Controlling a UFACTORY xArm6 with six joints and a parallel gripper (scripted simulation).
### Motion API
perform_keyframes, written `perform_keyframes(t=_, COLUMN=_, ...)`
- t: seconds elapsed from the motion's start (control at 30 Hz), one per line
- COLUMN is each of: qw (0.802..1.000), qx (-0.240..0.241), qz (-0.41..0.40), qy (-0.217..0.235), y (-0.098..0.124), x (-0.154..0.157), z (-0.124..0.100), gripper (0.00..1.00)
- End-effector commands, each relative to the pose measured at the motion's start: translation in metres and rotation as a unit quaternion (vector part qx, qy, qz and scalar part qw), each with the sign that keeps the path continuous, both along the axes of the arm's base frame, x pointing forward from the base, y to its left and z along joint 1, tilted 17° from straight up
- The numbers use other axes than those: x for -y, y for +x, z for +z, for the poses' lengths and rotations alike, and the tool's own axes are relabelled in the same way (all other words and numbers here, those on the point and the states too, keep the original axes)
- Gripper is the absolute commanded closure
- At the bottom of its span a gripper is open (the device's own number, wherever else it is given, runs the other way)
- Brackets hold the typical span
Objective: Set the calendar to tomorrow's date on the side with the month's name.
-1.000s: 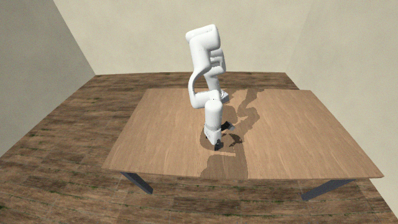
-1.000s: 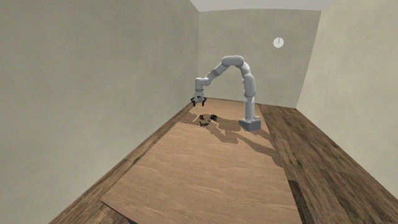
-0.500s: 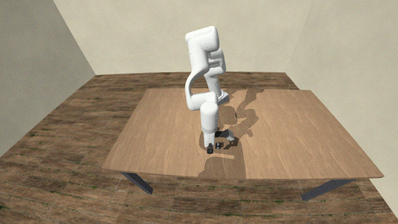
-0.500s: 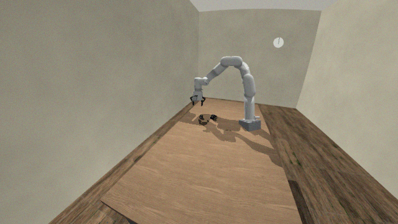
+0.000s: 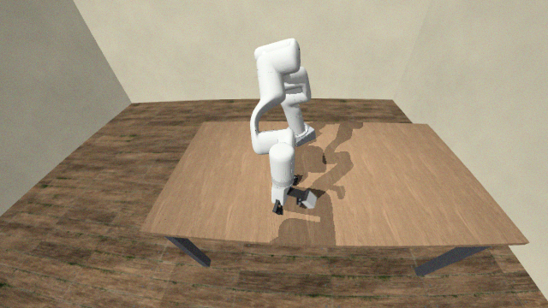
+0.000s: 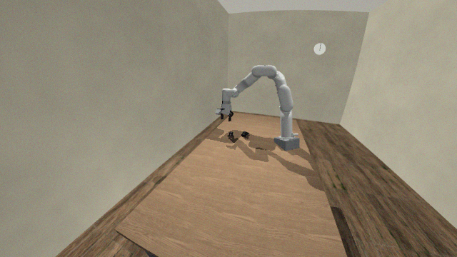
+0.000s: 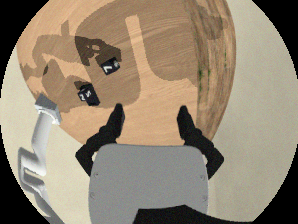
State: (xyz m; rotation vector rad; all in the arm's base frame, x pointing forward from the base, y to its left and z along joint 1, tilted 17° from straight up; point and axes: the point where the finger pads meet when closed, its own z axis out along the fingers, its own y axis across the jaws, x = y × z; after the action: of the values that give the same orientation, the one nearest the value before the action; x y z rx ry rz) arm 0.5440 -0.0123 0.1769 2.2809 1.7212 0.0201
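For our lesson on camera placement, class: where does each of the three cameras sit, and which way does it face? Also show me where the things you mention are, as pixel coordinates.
Top: raised beyond the table's (image 5: pixel 398 184) (image 6: pixel 200 200) edge opposite the arm's base (image 5: pixel 309 135) (image 6: pixel 292 144), facing it and looking down; the whole arm shows.
Exterior: above one table end, looking along its length towards a wall clock (image 6: pixel 319 48); arm and gripper (image 6: pixel 226 118) show.
Wrist: mounted by the gripper (image 7: pixel 151 106), looking past its open fingers at two dark cubes; part of the arm shows at left.
Top and exterior share the arm, base and table.

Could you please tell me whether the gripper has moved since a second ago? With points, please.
Yes, the gripper (image 5: pixel 286 193) (image 6: pixel 226 118) (image 7: pixel 151 111) has shifted slightly toward the top view's left edge of the table (image 5: pixel 385 171) (image 6: pixel 214 196) (image 7: pixel 162 95).
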Motion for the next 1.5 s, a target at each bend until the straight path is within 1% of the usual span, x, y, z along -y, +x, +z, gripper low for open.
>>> perform_keyframes(t=0.0, qw=0.997, qx=0.019, qz=-0.072, qy=0.009, y=0.006, x=0.005, z=0.004, gripper=0.0)
perform_keyframes(t=0.1, qw=0.996, qx=0.022, qz=-0.086, qy=0.012, y=0.007, x=0.006, z=0.005, gripper=0.0)
perform_keyframes(t=0.37, qw=0.996, qx=0.022, qz=-0.087, qy=0.012, y=0.008, x=0.007, z=0.003, gripper=0.0)
perform_keyframes(t=0.5, qw=0.996, qx=0.022, qz=-0.087, qy=0.012, y=0.01, x=0.009, z=-0.007, gripper=0.0)
perform_keyframes(t=0.7, qw=0.996, qx=0.022, qz=-0.087, qy=0.012, y=0.015, x=0.015, z=-0.032, gripper=0.0)
perform_keyframes(t=0.77, qw=0.996, qx=0.022, qz=-0.087, qy=0.012, y=0.015, x=0.015, z=-0.032, gripper=0.0)
perform_keyframes(t=0.93, qw=0.996, qx=0.022, qz=-0.087, qy=0.012, y=0.018, x=0.019, z=-0.049, gripper=0.0)
perform_keyframes(t=1.33, qw=0.996, qx=0.022, qz=-0.087, qy=0.012, y=0.019, x=0.02, z=-0.055, gripper=0.0)
perform_keyframes(t=1.47, qw=0.996, qx=0.022, qz=-0.087, qy=0.012, y=0.021, x=0.022, z=-0.064, gripper=0.0)
